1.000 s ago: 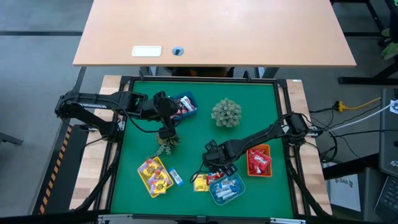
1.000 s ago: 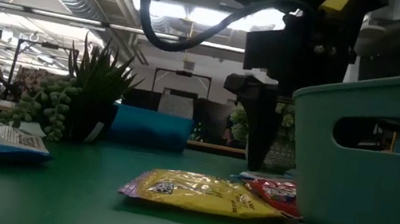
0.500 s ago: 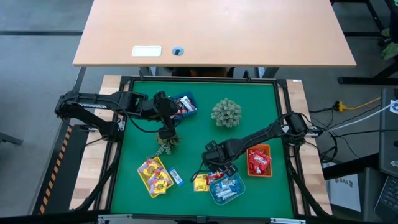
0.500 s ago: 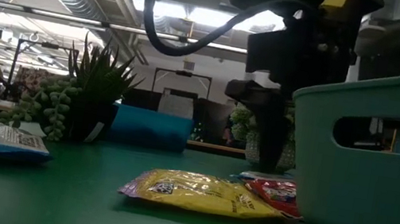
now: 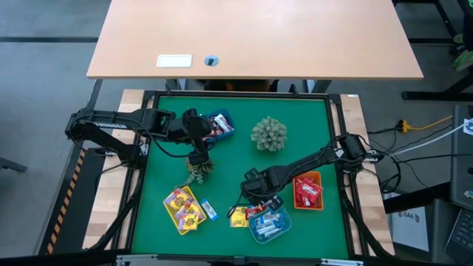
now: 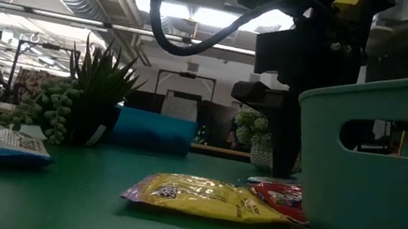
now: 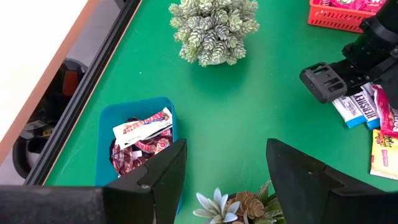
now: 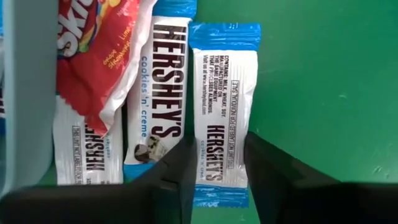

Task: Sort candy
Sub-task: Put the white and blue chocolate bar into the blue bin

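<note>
Right wrist: fingers (image 8: 277, 177) astride blue-and-white candy (image 8: 222, 115)

candy (image 8: 222, 106) — blue-and-white | candy (image 6: 203, 197) — yellow | table (image 5: 295, 111) green | tray (image 5: 309, 193) orange

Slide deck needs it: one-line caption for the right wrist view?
Right gripper closing around a blue-and-white Hershey's bar on the green mat.

Open green mat (image 5: 236, 159) mid-table between spiky plant (image 5: 268, 134) and teal tray (image 5: 270, 224).
</note>
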Robot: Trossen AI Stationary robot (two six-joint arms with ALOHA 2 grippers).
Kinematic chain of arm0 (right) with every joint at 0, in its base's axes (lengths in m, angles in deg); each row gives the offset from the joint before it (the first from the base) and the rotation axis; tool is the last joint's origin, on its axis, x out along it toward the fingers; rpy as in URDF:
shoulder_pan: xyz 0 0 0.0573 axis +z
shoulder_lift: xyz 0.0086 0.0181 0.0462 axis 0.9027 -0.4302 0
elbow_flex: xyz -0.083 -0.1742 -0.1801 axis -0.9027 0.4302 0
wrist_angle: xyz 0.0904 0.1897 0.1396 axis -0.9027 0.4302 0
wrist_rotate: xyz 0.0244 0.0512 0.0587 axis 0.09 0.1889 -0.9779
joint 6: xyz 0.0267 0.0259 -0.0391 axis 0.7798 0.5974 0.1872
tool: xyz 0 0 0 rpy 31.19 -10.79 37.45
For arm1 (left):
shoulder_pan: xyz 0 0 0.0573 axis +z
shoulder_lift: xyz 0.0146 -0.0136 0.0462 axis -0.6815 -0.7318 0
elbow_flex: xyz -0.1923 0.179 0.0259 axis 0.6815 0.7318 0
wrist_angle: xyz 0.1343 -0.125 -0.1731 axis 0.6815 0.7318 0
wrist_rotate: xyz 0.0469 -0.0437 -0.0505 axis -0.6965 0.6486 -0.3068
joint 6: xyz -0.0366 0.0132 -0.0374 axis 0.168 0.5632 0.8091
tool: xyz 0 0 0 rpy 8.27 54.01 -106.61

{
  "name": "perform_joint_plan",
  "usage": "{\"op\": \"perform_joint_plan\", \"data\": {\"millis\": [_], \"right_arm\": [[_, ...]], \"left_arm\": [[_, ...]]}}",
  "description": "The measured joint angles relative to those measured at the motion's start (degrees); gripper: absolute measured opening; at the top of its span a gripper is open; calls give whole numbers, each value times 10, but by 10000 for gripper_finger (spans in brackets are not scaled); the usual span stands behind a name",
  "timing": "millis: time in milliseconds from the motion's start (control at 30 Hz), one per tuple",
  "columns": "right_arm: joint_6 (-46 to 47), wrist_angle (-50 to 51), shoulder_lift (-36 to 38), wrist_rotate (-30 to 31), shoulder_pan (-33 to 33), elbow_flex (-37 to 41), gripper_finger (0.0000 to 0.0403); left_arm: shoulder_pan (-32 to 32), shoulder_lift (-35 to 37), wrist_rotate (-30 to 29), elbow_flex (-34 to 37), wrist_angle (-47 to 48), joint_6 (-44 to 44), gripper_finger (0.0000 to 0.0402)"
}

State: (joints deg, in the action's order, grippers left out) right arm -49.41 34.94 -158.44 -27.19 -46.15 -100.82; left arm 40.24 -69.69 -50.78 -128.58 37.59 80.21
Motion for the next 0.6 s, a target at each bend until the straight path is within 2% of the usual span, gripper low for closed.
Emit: {"op": "perform_joint_plan", "data": {"millis": [267,433,600], "right_arm": [[0,19,-3,0,0,-16,126],[8,49,-4,1,0,-58,114],[12,91,-4,2,0,-95,119]], "left_arm": [[0,0,0,0,0,0,206],[0,0,0,0,0,0,206],[0,0,0,0,0,0,206]]}}
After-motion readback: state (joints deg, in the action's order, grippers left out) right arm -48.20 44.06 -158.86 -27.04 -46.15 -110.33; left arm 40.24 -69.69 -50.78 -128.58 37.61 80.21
